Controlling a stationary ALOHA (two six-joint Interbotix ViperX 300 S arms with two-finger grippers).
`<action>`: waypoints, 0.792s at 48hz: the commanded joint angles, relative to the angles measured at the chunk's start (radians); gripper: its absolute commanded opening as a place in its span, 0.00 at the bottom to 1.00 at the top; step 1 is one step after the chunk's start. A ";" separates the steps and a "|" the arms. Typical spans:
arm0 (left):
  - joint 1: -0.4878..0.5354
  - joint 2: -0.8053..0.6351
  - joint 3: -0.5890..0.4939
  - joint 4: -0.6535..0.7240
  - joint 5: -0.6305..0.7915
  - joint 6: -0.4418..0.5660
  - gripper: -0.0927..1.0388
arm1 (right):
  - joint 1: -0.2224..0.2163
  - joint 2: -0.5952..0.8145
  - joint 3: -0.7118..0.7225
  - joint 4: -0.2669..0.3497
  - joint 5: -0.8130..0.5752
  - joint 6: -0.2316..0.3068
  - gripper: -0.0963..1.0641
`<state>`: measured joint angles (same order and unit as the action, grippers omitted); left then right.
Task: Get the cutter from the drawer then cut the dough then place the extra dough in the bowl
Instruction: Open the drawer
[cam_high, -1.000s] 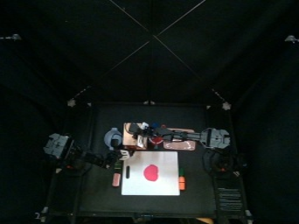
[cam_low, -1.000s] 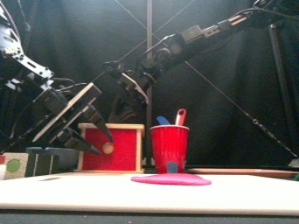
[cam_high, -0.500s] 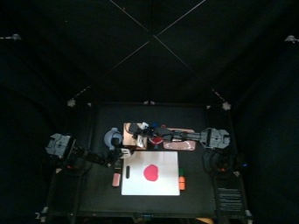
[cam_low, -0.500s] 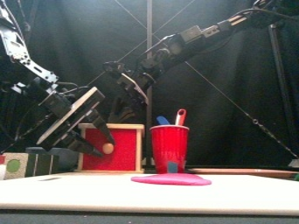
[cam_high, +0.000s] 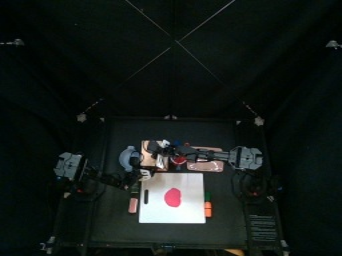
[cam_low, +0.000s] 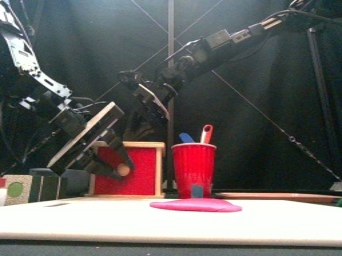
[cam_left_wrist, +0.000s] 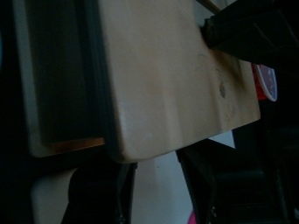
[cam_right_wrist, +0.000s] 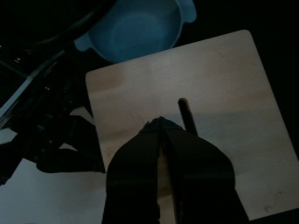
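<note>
Looks like we're pinning the wooden box (cam_right_wrist: 222, 79) with our clenched right gripper (cam_right_wrist: 160, 123) so the left gripper (cam_left_wrist: 158, 175), jaws parted, can tug the drawer (cam_low: 144, 165).

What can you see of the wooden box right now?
The wooden box is pale wood with a red drawer front carrying a round pale knob; the drawer looks shut. It stands upright toward the table's back, left of the red cup, beside the blue-grey bowl. The right gripper, jaws shut, seems to press its top by the slot.
</note>
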<state>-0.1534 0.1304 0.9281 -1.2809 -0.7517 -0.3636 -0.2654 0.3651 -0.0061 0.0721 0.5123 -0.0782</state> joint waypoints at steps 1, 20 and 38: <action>0.006 -0.002 0.012 -0.005 0.006 0.000 0.56 | 0.002 -0.002 0.002 0.003 0.006 0.003 0.12; -0.021 -0.006 0.015 -0.018 0.015 -0.003 0.51 | -0.002 0.005 -0.002 0.002 0.006 0.005 0.12; -0.078 -0.009 0.014 -0.043 0.009 -0.002 0.51 | -0.005 0.006 0.000 0.002 0.008 0.006 0.12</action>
<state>-0.2071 0.1258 0.9311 -1.3146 -0.7455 -0.3682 -0.2654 0.3712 -0.0107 0.0752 0.5123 -0.0736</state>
